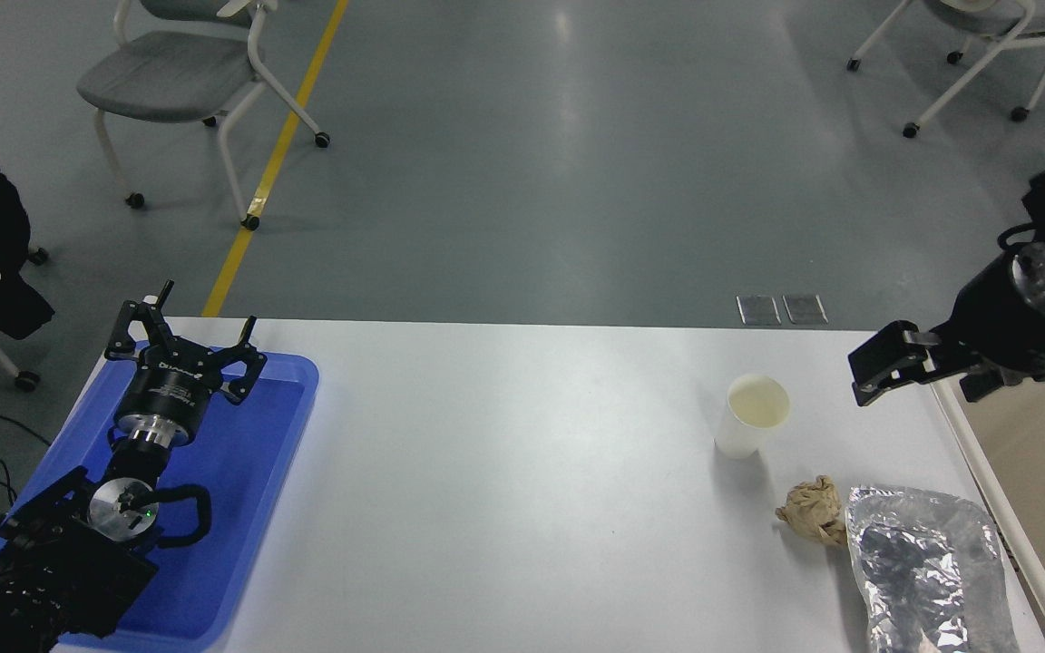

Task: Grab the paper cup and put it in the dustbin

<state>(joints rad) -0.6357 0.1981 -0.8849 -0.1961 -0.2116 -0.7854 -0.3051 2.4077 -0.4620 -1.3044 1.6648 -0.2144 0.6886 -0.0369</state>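
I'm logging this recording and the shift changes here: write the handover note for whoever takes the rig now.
Right hand: in the air right of the paper cup, not touching it; open.
Left hand: open, parked over the blue tray.
Paper cup: upright on the white table, empty.
Dustbin: off the table's right edge.
Also by the cup: a crumpled paper ball and a foil bag.
Done: nothing yet.
Left: grasp the cup, carry it right, drop it in the dustbin.
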